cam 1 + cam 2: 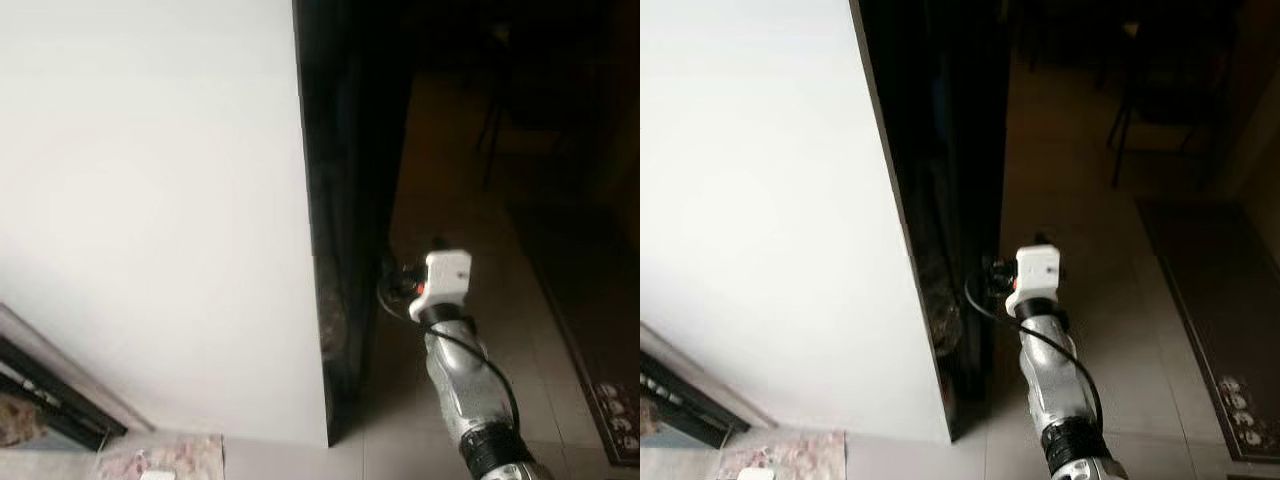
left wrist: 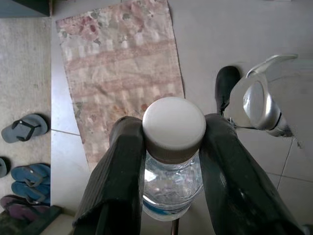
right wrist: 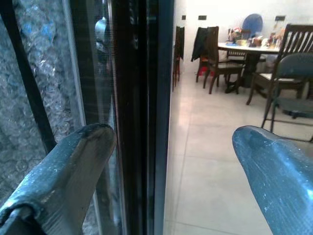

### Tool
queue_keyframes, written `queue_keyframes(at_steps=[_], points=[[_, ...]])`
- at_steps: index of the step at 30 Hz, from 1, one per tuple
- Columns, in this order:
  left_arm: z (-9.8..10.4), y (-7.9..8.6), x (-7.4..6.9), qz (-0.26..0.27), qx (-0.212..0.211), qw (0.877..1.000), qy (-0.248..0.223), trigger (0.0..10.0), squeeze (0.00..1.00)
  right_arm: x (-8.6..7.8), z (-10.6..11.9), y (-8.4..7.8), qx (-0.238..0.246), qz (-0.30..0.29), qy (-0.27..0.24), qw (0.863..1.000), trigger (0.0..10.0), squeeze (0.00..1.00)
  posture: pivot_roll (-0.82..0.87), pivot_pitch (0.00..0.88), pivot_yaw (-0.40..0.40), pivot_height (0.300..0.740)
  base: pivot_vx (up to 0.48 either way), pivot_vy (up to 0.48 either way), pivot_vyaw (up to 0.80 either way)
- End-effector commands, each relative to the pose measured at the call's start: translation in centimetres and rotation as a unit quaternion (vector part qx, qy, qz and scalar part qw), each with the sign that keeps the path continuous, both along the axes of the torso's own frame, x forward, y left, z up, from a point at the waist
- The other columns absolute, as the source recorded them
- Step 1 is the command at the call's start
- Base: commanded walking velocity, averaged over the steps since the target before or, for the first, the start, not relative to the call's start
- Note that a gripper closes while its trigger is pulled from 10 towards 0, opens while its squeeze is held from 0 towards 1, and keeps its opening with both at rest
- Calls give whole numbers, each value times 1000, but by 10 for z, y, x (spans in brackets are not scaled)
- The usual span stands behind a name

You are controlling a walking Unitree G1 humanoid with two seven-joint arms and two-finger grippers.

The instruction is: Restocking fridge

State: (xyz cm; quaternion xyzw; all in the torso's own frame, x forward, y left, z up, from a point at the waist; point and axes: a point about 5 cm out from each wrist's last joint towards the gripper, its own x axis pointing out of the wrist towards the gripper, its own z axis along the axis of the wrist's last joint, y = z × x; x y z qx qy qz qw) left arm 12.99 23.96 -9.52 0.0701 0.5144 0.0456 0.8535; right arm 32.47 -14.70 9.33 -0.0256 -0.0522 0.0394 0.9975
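A clear water bottle with a white cap (image 2: 173, 122) is held by the neck in my left gripper (image 2: 173, 129), which is shut on it and hangs low over the floor. The fridge (image 1: 150, 200) stands before me as a tall white side panel with a dark front edge (image 1: 335, 250). My right arm (image 1: 455, 370) reaches out to that edge at about mid height. In the right wrist view my right gripper (image 3: 173, 137) is open, its two fingers set to either side of the dark door edge (image 3: 142, 98), with nothing between them but the edge.
A patterned rug (image 2: 117, 63) and several flip-flops (image 2: 24, 127) lie on the tiled floor under the left arm. A dark mat (image 1: 600, 330) runs along the right. A dining table with chairs (image 3: 249, 49) stands beyond the fridge.
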Motion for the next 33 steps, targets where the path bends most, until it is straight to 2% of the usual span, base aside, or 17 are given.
queue_keyframes(at_steps=[1, 11, 18, 20, 24, 26, 33], points=[[2, 6, 1, -3, 12, 1000, 3, 10000, 0, 2, 3, 5, 6, 5, -2, 1000, 10000, 0, 22, 0, 39, 740, 0, 0, 0], [2, 6, 1, 11, -1, 1000, -8, 10000, 0, 2, 1, -3, 10, -20, 3, 1000, 10000, 0, 21, 0, 38, 740, 0, 0, 0], [2, 6, 0, 9, -1, 1000, -4, 10000, 0, 3, 5, 0, 17, -20, -8, 1000, 10000, 0, 27, 0, 34, 740, 0, 0, 0], [1, 6, -1, 10, 0, 1000, -4, 10000, 0, 0, 8, -17, 15, -86, -27, 996, 10000, 0, 27, 0, 36, 740, 0, 0, 0], [1, 4, 0, 8, 1, 1000, -4, 10000, 0, -10, 3, -45, 17, -178, -24, 984, 10000, 0, 18, 0, 41, 740, 0, 0, 0], [1, 4, 0, 7, 1, 1000, -4, 10000, 0, -13, 0, -51, 20, -194, -16, 981, 10000, 0, 11, 0, 43, 740, 0, 0, 0], [2, 3, 2, 5, -2, 1000, -7, 10000, 0, -11, 0, -41, 19, -168, -14, 985, 10000, 0, 15, 0, 37, 740, 0, 0, 0]])
